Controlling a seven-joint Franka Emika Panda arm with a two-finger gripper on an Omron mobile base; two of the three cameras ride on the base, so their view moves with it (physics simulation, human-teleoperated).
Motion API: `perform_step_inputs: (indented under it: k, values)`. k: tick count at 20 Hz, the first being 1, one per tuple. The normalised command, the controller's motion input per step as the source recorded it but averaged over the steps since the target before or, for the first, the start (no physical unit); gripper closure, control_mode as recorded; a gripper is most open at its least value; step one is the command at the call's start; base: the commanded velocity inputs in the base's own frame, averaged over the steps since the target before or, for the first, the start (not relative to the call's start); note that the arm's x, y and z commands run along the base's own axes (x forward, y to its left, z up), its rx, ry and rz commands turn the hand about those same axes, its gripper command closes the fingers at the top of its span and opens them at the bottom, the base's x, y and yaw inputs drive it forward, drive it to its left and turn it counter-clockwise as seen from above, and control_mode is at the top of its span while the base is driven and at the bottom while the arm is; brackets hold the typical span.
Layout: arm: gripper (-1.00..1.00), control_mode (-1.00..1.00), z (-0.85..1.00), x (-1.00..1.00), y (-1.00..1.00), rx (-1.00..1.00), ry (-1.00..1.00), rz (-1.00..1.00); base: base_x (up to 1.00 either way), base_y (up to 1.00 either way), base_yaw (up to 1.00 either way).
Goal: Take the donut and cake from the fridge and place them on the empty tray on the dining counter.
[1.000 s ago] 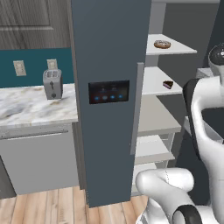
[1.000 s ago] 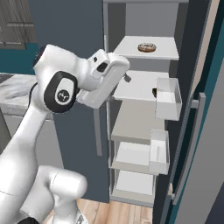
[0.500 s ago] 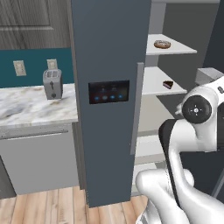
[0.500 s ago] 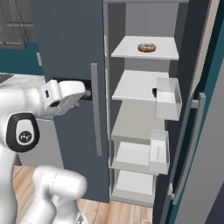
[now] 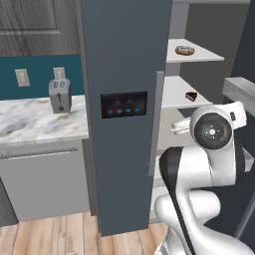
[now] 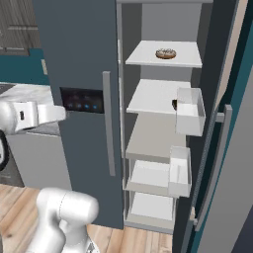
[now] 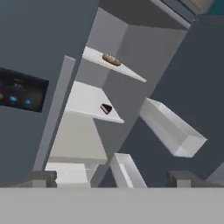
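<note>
The fridge (image 5: pixel 124 50) stands with its right door swung open, so its pale shelves show. The donut (image 5: pixel 185 50) lies on the top shelf, also seen as the donut (image 6: pixel 166 53) and the donut (image 7: pixel 111 60). One shelf lower sits the dark cake (image 5: pixel 191 96) wedge; the cake (image 6: pixel 174 104) is half hidden behind a door bin, and the cake (image 7: pixel 106 108) shows clearly. My gripper (image 7: pixel 113 178) is open and empty, well short of the shelves and facing them. The tray and the dining counter are out of view.
A toaster (image 5: pixel 60 95) stands on the marble counter (image 5: pixel 30 124) left of the fridge. The open door at the right carries clear bins (image 6: pixel 190 111) that jut toward the shelves. A grey vertical handle (image 5: pixel 158 122) runs down the closed door. My arm (image 5: pixel 214 132) stands before the lower shelves.
My arm has swung down and leftward, carrying the hand back from the fridge opening. The gripper stays open. The donut and cake have not moved.
</note>
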Motion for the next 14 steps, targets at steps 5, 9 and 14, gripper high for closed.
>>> perform_step_inputs:
  k: [5,9,14]
  values:
    - [-1.00,-1.00,-0.21,-0.19,0.31,0.35,0.00,0.30,0.00,0.00,0.00]
    - [-1.00,-1.00,-0.28,0.00,0.02,0.38,0.00,0.45,0.00,0.00,0.00]
    - [-1.00,-1.00,-0.14,0.25,0.00,0.22,0.00,0.23,0.00,0.00,0.00]
